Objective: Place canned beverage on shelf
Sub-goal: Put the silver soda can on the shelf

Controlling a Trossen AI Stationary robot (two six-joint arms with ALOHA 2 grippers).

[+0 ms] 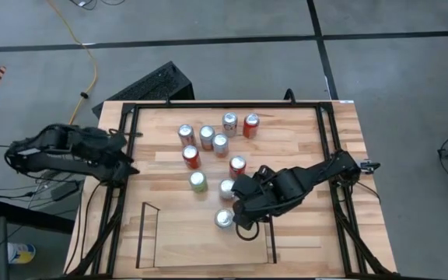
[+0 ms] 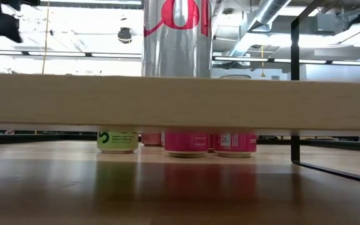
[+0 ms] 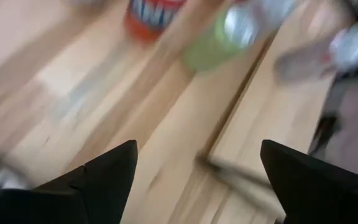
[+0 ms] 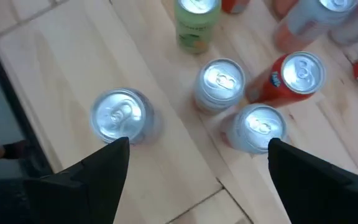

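Eleven cans all told: three red, one green [image 1: 198,181], rest silvery. One shelf [image 1: 185,241], just a single silver can [image 1: 223,219] standing on its plank; other ten bunched on the table [image 1: 302,140] behind. Right gripper [image 1: 239,214] spread wide, gripping nothing, hovering just beside that shelved can. Left gripper [image 1: 127,155] also spread wide and empty, over by the table's left edge.

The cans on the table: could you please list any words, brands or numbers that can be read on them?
Silver and red can close to the low camera: big red letter shapes, cut off, no whole word.
Green can: a dark mark like "5" or "S"; small print too blurred.
Pink cans: white label print, too small to read.
High and wrist views: nothing legible but white letters like "ANT" on a red can.
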